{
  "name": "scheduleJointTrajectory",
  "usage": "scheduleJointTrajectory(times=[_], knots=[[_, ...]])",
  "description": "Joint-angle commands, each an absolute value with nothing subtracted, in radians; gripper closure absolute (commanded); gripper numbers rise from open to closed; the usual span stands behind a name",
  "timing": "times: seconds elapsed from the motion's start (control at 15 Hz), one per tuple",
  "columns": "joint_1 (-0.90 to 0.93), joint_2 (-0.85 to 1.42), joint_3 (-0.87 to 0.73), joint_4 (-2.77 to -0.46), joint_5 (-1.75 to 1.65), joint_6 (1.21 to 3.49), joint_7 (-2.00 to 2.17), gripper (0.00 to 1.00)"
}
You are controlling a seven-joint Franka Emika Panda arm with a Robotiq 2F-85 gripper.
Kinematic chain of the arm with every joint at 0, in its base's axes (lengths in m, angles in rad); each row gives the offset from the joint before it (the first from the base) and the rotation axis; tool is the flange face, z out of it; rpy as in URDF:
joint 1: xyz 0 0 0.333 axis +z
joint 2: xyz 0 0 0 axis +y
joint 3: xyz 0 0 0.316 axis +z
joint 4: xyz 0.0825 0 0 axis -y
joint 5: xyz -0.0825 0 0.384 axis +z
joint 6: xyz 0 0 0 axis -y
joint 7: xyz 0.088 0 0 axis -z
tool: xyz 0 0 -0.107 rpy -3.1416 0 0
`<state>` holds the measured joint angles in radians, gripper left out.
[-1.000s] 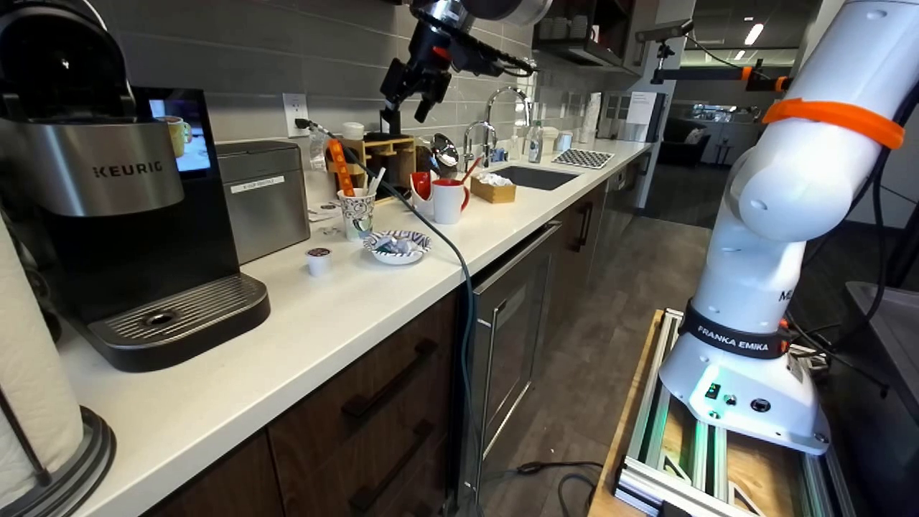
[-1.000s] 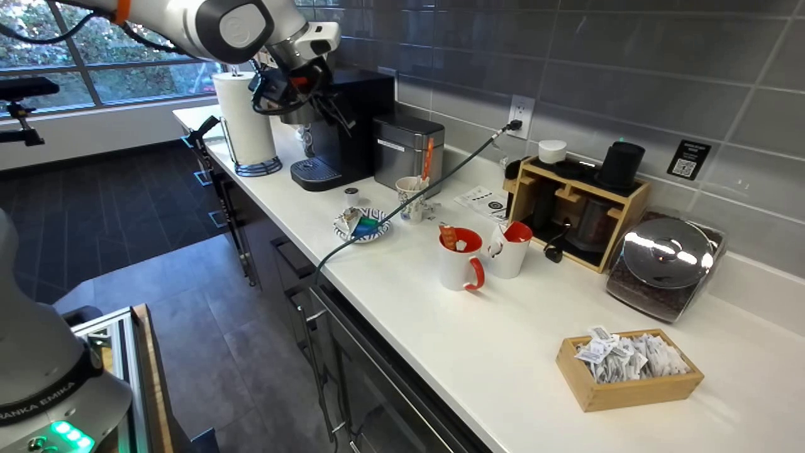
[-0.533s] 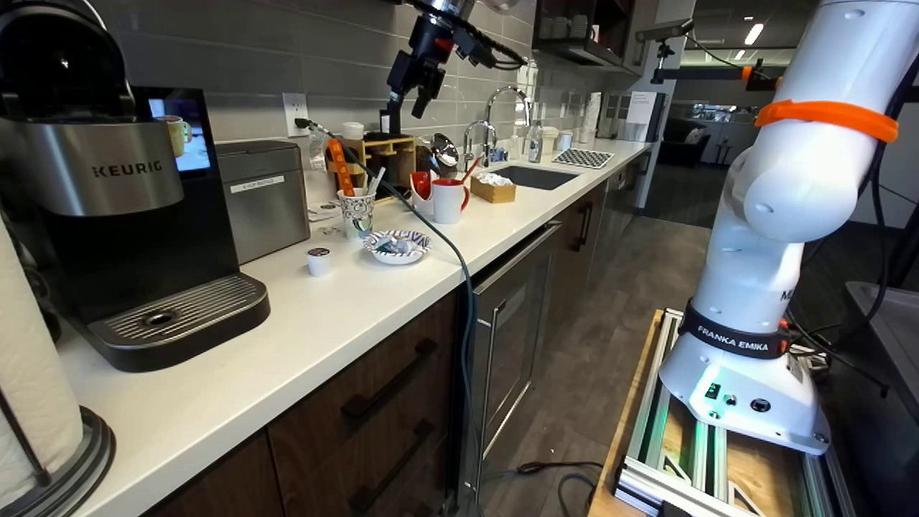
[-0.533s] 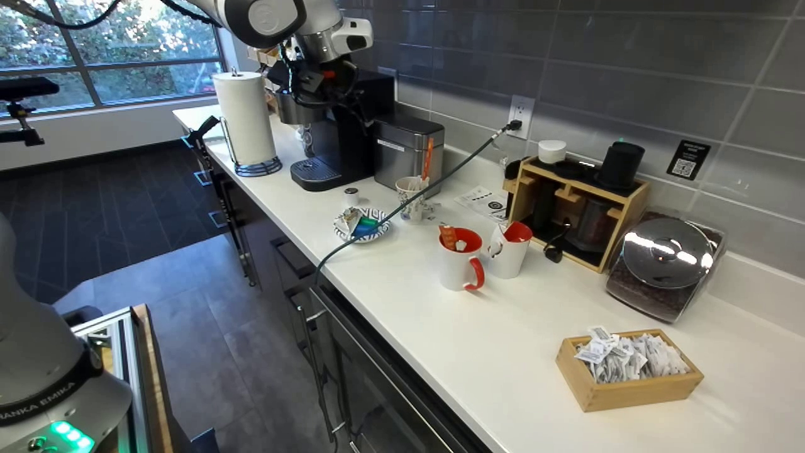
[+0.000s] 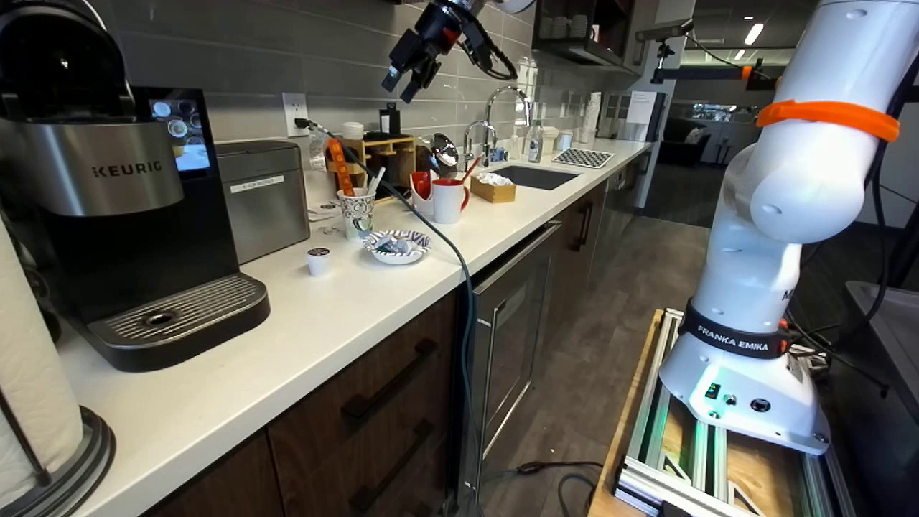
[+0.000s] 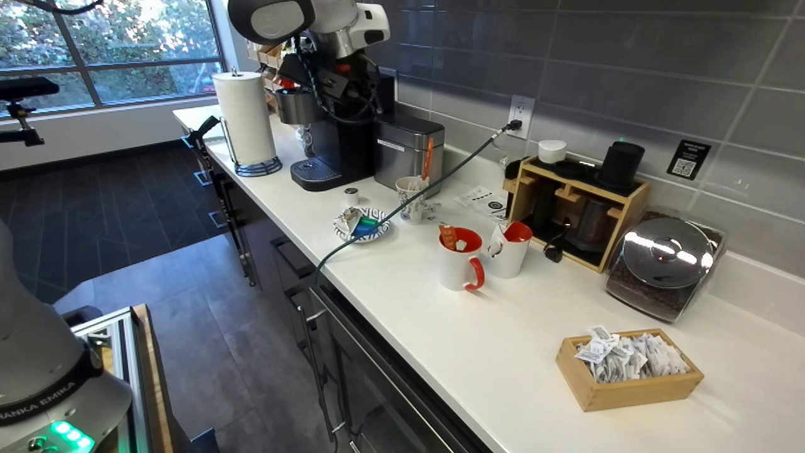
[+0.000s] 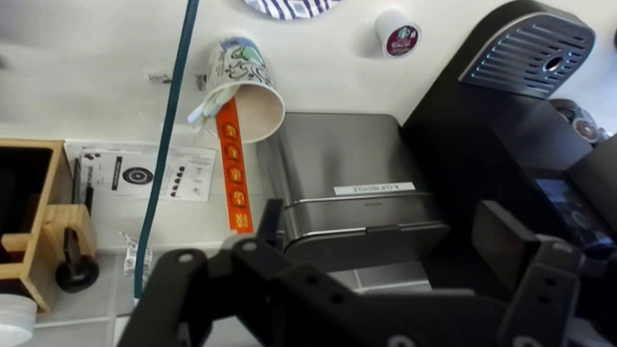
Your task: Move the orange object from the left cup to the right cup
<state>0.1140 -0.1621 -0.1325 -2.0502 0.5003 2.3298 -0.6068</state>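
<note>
The orange object (image 5: 345, 169) is a long, thin strip standing tilted in a patterned paper cup (image 5: 357, 215), the left cup. In the wrist view the orange strip (image 7: 234, 166) sticks out of the paper cup's mouth (image 7: 241, 67) beside white sticks. A white mug with a red inside and red handle (image 6: 457, 267) stands apart to the right, touching or close to another white, red-lined cup (image 6: 508, 251); which one is the right cup I cannot tell. My gripper (image 5: 400, 86) is open and empty, above the counter. In the wrist view one finger of my gripper (image 7: 388, 226) is near the strip's free end.
A black coffee machine (image 5: 143, 266) and a metal bin (image 7: 347, 149) stand beside the paper cup. A green cable (image 6: 412, 195) crosses in front of it. A patterned bowl (image 6: 361, 225), a pod (image 7: 397, 33), a wooden organizer (image 6: 575, 207) and a packet box (image 6: 629, 390) are on the counter.
The arm has moved rightward in an exterior view, and my gripper has risen a little. My gripper has tilted and stays open. The cups and orange strip have not moved.
</note>
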Motion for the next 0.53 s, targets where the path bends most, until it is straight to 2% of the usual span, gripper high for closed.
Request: scheduleJointTrajectory(times=[0.0,0.33,0.47], knots=[[0.185,-0.116,-0.258,-1.987,0.712,2.239,-0.883,0.0],[0.052,0.054,-0.204,-1.884,0.892,1.977,-1.107,0.0],[0.013,0.105,-0.173,-1.842,0.854,1.99,-1.026,0.0]])
